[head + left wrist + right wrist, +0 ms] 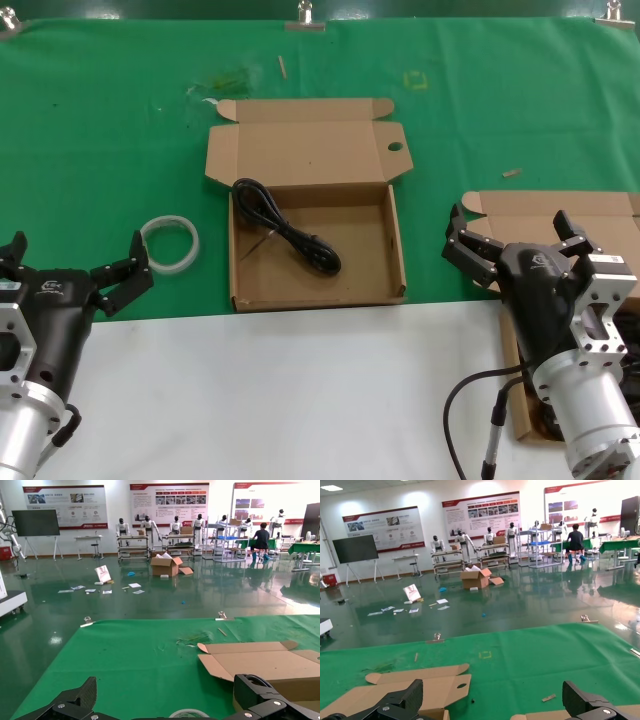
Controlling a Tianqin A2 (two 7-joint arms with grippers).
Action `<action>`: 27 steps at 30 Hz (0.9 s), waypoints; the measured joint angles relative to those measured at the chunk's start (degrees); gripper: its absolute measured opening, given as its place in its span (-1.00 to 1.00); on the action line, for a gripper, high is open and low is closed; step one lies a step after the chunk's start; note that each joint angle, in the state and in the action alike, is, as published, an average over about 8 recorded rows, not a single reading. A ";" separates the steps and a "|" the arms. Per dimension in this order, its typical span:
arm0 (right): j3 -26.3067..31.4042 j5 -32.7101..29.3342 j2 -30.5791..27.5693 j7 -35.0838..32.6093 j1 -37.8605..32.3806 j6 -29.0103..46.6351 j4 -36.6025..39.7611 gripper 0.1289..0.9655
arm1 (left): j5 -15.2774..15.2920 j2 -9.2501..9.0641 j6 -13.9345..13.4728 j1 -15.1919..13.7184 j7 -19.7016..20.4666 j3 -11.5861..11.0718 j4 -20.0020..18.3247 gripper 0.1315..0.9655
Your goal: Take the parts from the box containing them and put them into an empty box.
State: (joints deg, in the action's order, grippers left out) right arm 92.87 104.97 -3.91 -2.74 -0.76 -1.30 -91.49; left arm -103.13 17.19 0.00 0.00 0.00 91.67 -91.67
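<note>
- The box with the round hole in its lid flap is seen in the middle of the green cloth in the head view, lid folded back flat away from the robot.
- One black cable is lying coiled inside that box, running from the far left corner toward the middle; its plug end is resting on the box floor.
- The second cardboard box is placed on the robot's right, mostly hidden behind the right arm; its contents cannot be made out.
- The left gripper is held low at the near left, over the edge where green cloth meets the white surface; fingers are spread wide, nothing gripped.
- A white tape ring is lying on the cloth just beside the left gripper's far fingertip, between it and the middle box.
- The right gripper is hovering over the left part of the right-hand box's open lid, fingers spread apart, nothing between them.
- In the left wrist view the spread fingers are seen with the middle box lid beyond.
- In the right wrist view the holed flap is visible past the fingers.
</note>
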 joint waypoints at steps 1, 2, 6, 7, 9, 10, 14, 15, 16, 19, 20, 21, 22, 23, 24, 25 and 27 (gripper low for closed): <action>0.00 0.00 0.00 0.00 0.00 0.00 0.00 1.00 | 0.00 0.00 0.00 0.00 0.00 0.00 0.00 1.00; 0.00 0.00 0.00 0.00 0.00 0.00 0.00 1.00 | 0.00 0.00 0.00 0.00 0.00 0.00 0.00 1.00; 0.00 0.00 0.00 0.00 0.00 0.00 0.00 1.00 | 0.00 0.00 0.00 0.00 0.00 0.00 0.00 1.00; 0.00 0.00 0.00 0.00 0.00 0.00 0.00 1.00 | 0.00 0.00 0.00 0.00 0.00 0.00 0.00 1.00; 0.00 0.00 0.00 0.00 0.00 0.00 0.00 1.00 | 0.00 0.00 0.00 0.00 0.00 0.00 0.00 1.00; 0.00 0.00 0.00 0.00 0.00 0.00 0.00 1.00 | 0.00 0.00 0.00 0.00 0.00 0.00 0.00 1.00; 0.00 0.00 0.00 0.00 0.00 0.00 0.00 1.00 | 0.00 0.00 0.00 0.00 0.00 0.00 0.00 1.00; 0.00 0.00 0.00 0.00 0.00 0.00 0.00 1.00 | 0.00 0.00 0.00 0.00 0.00 0.00 0.00 1.00; 0.00 0.00 0.00 0.00 0.00 0.00 0.00 1.00 | 0.00 0.00 0.00 0.00 0.00 0.00 0.00 1.00; 0.00 0.00 0.00 0.00 0.00 0.00 0.00 1.00 | 0.00 0.00 0.00 0.00 0.00 0.00 0.00 1.00; 0.00 0.00 0.00 0.00 0.00 0.00 0.00 1.00 | 0.00 0.00 0.00 0.00 0.00 0.00 0.00 1.00; 0.00 0.00 0.00 0.00 0.00 0.00 0.00 1.00 | 0.00 0.00 0.00 0.00 0.00 0.00 0.00 1.00; 0.00 0.00 0.00 0.00 0.00 0.00 0.00 1.00 | 0.00 0.00 0.00 0.00 0.00 0.00 0.00 1.00; 0.00 0.00 0.00 0.00 0.00 0.00 0.00 1.00 | 0.00 0.00 0.00 0.00 0.00 0.00 0.00 1.00; 0.00 0.00 0.00 0.00 0.00 0.00 0.00 1.00 | 0.00 0.00 0.00 0.00 0.00 0.00 0.00 1.00; 0.00 0.00 0.00 0.00 0.00 0.00 0.00 1.00 | 0.00 0.00 0.00 0.00 0.00 0.00 0.00 1.00; 0.00 0.00 0.00 0.00 0.00 0.00 0.00 1.00 | 0.00 0.00 0.00 0.00 0.00 0.00 0.00 1.00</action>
State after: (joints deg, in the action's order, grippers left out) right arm 92.87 104.97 -3.91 -2.74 -0.76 -1.30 -91.49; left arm -103.13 17.19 0.00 0.00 0.00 91.67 -91.67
